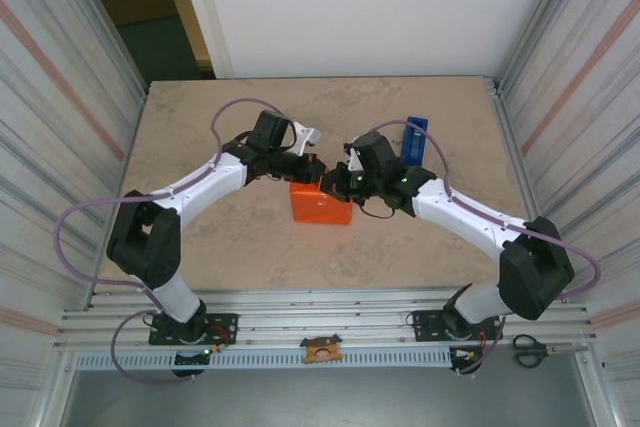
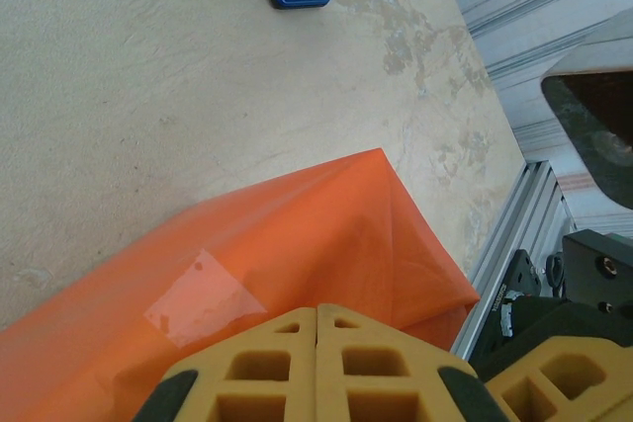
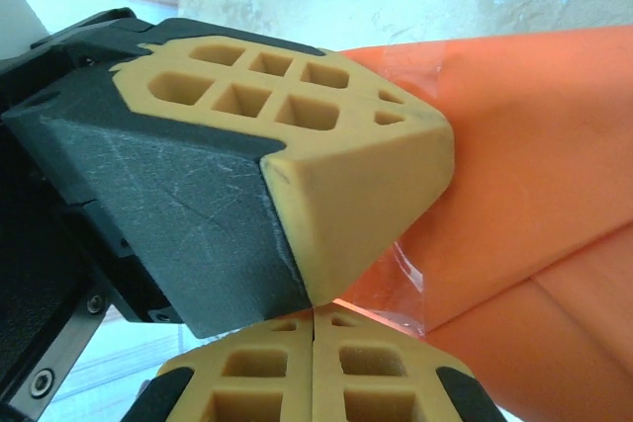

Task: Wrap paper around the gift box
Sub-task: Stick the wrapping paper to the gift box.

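Nearest: yellow ribbed fingertips of the left gripper (image 2: 316, 343), pressed together, nothing visible between them, low over the wrapping.
Task's thing: gift box hidden inside thin light-orange paper (image 2: 326, 224); the folded parcel sits mid-table, with a patch of clear tape (image 2: 203, 298) on its upper face.
Right gripper (image 3: 314, 343): also closed, tips just beside the left gripper's finger; whether it pinches a loose tape edge, cannot tell.
Relation: parcel lies just below and nearward of both grippers. Its long axis runs left-right in the top view. Both tips meet at its far edge, neither arm clearly nearer.
Room: bare beige stone-look table (image 1: 200, 147) on all sides; narrow blue tape dispenser (image 1: 415, 140) well apart, far right.
Judgement: wrap looks nearly done.
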Robot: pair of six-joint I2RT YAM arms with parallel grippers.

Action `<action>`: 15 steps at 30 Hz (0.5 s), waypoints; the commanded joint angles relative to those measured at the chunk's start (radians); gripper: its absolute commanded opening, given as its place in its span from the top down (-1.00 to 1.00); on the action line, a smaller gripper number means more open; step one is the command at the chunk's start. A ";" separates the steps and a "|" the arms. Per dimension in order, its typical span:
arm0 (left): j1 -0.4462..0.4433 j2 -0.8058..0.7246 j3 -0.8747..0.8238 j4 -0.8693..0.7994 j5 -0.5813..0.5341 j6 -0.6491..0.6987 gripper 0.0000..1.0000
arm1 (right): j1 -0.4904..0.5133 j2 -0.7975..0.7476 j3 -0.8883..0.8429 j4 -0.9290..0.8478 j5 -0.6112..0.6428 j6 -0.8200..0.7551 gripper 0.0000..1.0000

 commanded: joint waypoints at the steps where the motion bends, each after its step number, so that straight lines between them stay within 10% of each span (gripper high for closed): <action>1: -0.035 0.044 -0.055 -0.167 0.005 -0.006 1.00 | -0.004 0.020 -0.005 -0.024 0.055 -0.014 1.00; 15: -0.034 0.036 -0.037 -0.158 0.026 -0.017 1.00 | 0.002 0.010 0.083 -0.162 0.023 -0.051 1.00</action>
